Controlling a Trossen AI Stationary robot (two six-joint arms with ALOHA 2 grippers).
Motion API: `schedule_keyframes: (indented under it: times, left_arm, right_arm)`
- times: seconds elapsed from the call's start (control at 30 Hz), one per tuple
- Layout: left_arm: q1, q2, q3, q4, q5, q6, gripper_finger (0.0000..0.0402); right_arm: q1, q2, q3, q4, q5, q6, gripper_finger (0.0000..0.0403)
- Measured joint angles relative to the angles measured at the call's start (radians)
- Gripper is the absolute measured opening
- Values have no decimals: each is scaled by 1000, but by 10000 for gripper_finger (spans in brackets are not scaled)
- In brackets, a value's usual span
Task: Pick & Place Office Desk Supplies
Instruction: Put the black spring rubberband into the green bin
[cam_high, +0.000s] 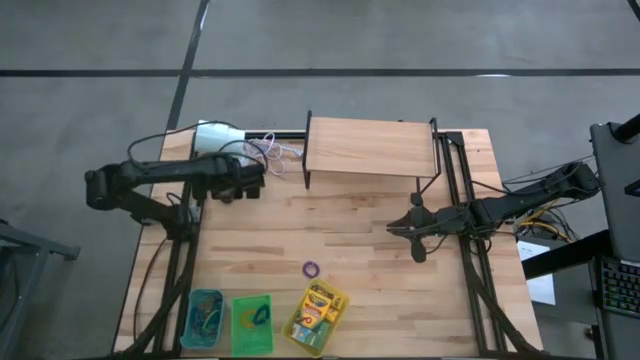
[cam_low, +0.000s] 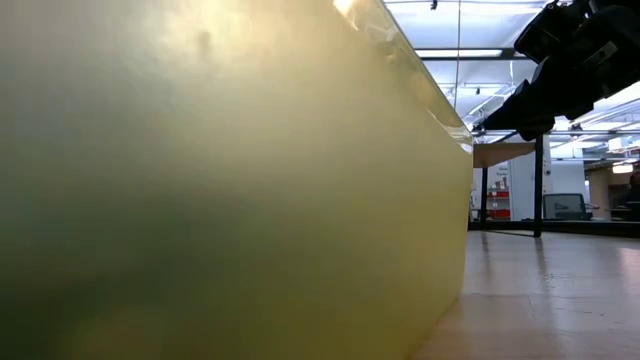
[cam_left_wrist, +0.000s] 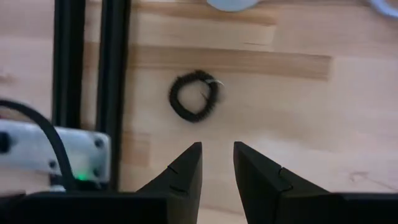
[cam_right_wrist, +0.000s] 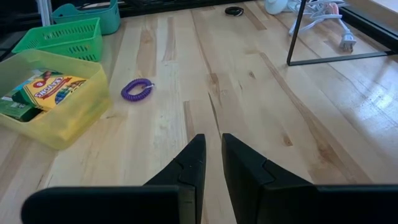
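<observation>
A black rubber-band loop (cam_left_wrist: 194, 95) lies flat on the wooden table near its far left, beside the black frame rails. My left gripper (cam_left_wrist: 217, 149) hovers over the table a little short of it, its fingers nearly together with nothing between them. A purple loop (cam_high: 311, 268) lies flat on the table toward the near edge. My right gripper (cam_right_wrist: 212, 140) waits above the table's right part (cam_high: 418, 250), fingers close together and empty. Crayon boxes (cam_right_wrist: 46, 87) lie in a yellow basket (cam_high: 315, 317).
A green basket (cam_high: 252, 322) and a teal basket (cam_high: 205, 318) stand beside the yellow one at the near edge. A wooden shelf on a black frame (cam_high: 370, 148) stands at the far middle. A white cylinder (cam_high: 215, 137) with its cord lies at the far left.
</observation>
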Motion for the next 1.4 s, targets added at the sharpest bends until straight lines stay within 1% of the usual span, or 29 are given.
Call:
schedule_keyframes:
  times: [0.1, 0.23, 0.47, 0.6, 0.77, 1.03, 1.13, 1.2, 1.4]
  left_arm:
    - [73, 0, -49, 47, 23, 97, 97]
    - [126, 0, -102, 98, 55, 181, 97]
    - [145, 0, -191, 226, 55, 263, 97]
    - [149, 0, -238, 316, 56, 336, 97]
    - [153, 0, -286, 376, 56, 351, 97]
    - [153, 0, -341, 426, 56, 352, 97]
    - [153, 0, -363, 466, 50, 395, 97]
    - [153, -1, -373, 500, 48, 419, 97]
    - [153, 0, -379, 515, 49, 430, 97]
  right_arm:
    - [0, 0, 0, 0, 0, 0, 52]
    - [0, 0, 0, 0, 0, 0, 52]
    - [0, 0, 0, 0, 0, 0, 52]
    - [0, 0, 0, 0, 0, 0, 52]
    - [0, 0, 0, 0, 0, 0, 52]
    - [0, 0, 0, 0, 0, 0, 52]
    - [0, 0, 0, 0, 0, 0, 52]
    - [0, 0, 0, 0, 0, 0, 52]
    - [0, 0, 0, 0, 0, 0, 52]
